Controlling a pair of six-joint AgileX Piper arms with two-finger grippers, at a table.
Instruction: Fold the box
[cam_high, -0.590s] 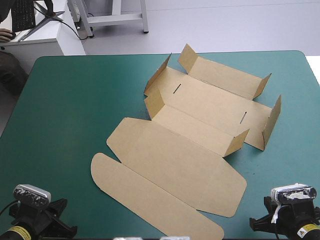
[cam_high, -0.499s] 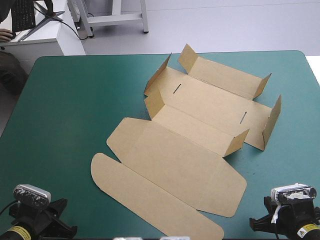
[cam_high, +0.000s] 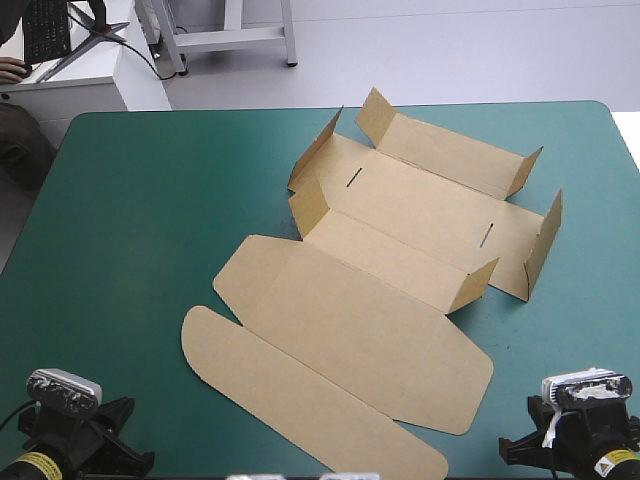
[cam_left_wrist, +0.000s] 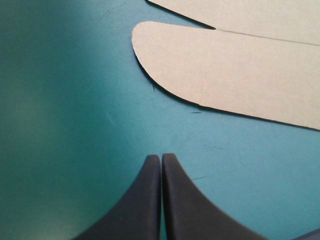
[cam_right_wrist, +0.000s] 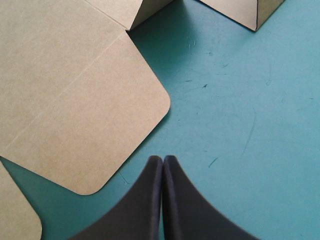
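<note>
Left gripper (cam_left_wrist: 161, 157): fingers pressed together, empty; box (cam_left_wrist: 240, 75) tuck flap ahead, apart | Right gripper (cam_right_wrist: 163, 158): pressed together, empty; rounded lid corner just ahead | Change: none since earlier; box unmoved, lid flat, far walls already folded up.

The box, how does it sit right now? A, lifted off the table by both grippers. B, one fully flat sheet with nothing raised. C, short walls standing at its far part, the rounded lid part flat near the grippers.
C: the box has short walls raised at its far part and its rounded flaps flat on the table, while the left gripper and the right gripper are shut and not touching it.
</note>
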